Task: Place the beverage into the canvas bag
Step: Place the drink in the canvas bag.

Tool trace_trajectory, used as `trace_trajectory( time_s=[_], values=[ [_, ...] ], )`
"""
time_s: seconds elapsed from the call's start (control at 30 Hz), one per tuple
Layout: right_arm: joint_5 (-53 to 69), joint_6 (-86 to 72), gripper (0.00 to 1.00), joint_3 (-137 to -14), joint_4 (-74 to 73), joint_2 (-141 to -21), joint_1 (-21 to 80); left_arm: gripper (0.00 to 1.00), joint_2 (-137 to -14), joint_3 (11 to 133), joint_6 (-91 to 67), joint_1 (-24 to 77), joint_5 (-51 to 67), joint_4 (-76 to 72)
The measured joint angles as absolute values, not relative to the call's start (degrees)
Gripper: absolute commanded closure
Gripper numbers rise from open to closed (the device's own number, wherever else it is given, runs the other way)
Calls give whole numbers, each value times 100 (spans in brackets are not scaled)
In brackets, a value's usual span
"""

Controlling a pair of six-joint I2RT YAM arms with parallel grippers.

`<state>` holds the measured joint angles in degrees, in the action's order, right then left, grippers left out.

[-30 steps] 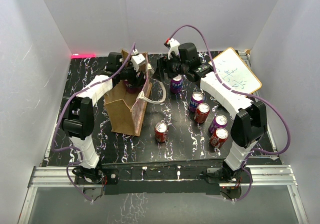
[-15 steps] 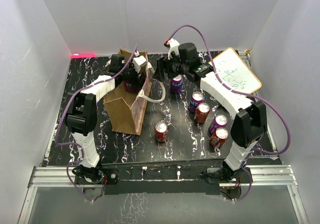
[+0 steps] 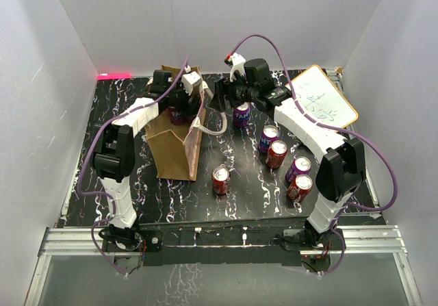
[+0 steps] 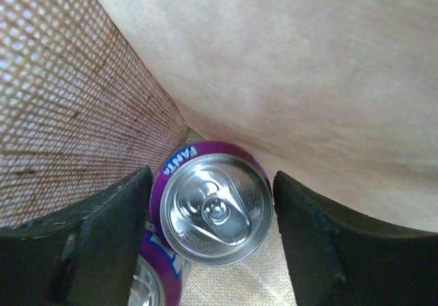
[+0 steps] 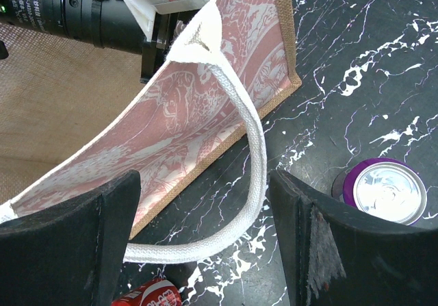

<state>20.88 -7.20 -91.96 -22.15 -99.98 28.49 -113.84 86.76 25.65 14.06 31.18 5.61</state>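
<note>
The canvas bag [image 3: 171,152] stands at the left of the table, brown with a reddish print [image 5: 191,114] on its side. My left gripper [image 3: 183,104] reaches down into its mouth. In the left wrist view a purple Fanta can, the beverage [image 4: 215,207], stands upright on the bag's floor between the fingers of my left gripper [image 4: 212,231]. The jaws are open, with a thin gap at the right finger. A second can [image 4: 147,278] lies at the lower left. My right gripper [image 5: 205,237] hangs open just outside the bag, the cream handle [image 5: 253,155] looping between its fingers without touching them.
Loose cans stand right of the bag: purple ones [image 3: 241,114] [image 3: 269,137] [image 3: 299,168] and red ones [image 3: 220,180] [image 3: 276,153] [image 3: 299,187]. A whiteboard [image 3: 321,104] leans at the back right. White walls close in three sides.
My left gripper has sunk a little deeper into the bag and its jaws have widened slightly. The bag has swung more upright. The right arm has stayed still.
</note>
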Motion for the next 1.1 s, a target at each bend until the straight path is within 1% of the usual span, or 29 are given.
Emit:
trace_trajectory(
  time_s=[0.07, 0.17, 0.47, 0.67, 0.9, 1.1],
  values=[
    [2088, -711, 21, -9196, -2215, -9998, 2849, 20, -11384, 8733, 2528, 1404, 3105, 633],
    [2088, -709, 21, -9196, -2215, -9998, 2849, 15, -11384, 8849, 2486, 1402, 3098, 742],
    [2088, -692, 21, -9196, -2215, -9942, 2849, 10, -11382, 8993, 2383, 1400, 3092, 963],
    [2088, -690, 21, -9185, -2211, -9870, 2849, 3, -11373, 9192, 2292, 1398, 3070, 1306],
    [2088, -672, 21, -9011, -2211, -9786, 2849, 3, -11021, 9531, 2145, 1396, 3094, 1588],
    [2086, -670, 21, -8910, -2215, -9749, 2849, 3, -10624, 9570, 2191, 1393, 3092, 1712]
  ],
)
